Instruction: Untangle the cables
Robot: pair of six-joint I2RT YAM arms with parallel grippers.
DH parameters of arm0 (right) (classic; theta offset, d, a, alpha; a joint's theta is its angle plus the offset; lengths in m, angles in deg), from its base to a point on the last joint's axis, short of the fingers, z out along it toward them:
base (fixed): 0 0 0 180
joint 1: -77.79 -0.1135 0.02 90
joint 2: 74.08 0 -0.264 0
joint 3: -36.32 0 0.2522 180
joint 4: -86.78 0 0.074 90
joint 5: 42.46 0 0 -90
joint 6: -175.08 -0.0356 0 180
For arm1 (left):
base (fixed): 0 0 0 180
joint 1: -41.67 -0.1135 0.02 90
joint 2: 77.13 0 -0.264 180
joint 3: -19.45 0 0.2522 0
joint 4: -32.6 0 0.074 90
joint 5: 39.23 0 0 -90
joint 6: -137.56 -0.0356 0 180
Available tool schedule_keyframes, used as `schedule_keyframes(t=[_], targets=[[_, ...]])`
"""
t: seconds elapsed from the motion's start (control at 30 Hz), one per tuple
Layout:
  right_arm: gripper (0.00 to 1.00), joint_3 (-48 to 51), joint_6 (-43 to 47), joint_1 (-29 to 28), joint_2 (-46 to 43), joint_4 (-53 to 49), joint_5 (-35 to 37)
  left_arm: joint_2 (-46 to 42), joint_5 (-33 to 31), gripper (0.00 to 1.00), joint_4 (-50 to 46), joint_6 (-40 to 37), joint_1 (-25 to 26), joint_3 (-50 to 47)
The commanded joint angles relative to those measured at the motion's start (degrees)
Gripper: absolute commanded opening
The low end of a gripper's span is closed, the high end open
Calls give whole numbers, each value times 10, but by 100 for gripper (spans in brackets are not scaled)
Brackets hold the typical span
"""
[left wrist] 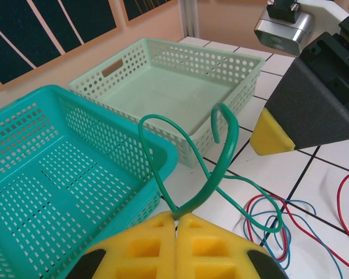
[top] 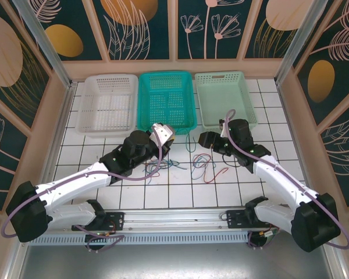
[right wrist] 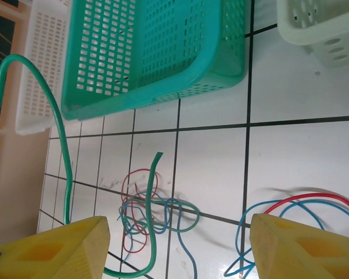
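So the red and blue cables (top: 205, 165) are lying in a loose tangle on the white tiled counter (top: 174, 195), between the two arms. The left gripper (left wrist: 175, 220) is clamped tight on a green cable (left wrist: 224, 148) (it loops up above the fingers). The right gripper (right wrist: 179, 225) hangs over the tangle, fingers apart, holding nothing. Further back are the white basket (top: 107, 103), teal basket (top: 166, 102) and pale green basket (top: 225, 99).

Robot lab / test cell, not a home. Signs: left arm (top: 75, 186) & right arm (top: 279, 180) bolted to an alu rail (top: 174, 220) at bottom centre. White gridded tabletop (top: 163, 195) mid-frame, boxed in by printed leaf-pattern panels (top: 134, 29) along top & both sides, w/ alu posts (top: 43, 43) in upper corners. Row of plastic sorting bins at top centre: white basket (top: 107, 104), teal basket (top: 166, 102), pale-green basket (top: 221, 96).
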Motion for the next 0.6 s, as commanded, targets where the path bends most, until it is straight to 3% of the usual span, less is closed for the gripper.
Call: schedule_keyframes(t=[0.0, 0.4, 0.47, 0.57], targets=[[65, 9, -6, -3, 14, 25, -24, 1, 1, 2, 39, -6, -4, 16], [58, 11, -12, -13, 64, 87, -19, 6, 42, 1, 64, 7, -3, 15], [51, 11, -11, -13, 66, 92, -5, 4, 54, 1, 75, 10, -3, 9], [27, 16, -15, -13, 62, 110, 12, -2, 66, 1, 101, 19, -3, -7]])
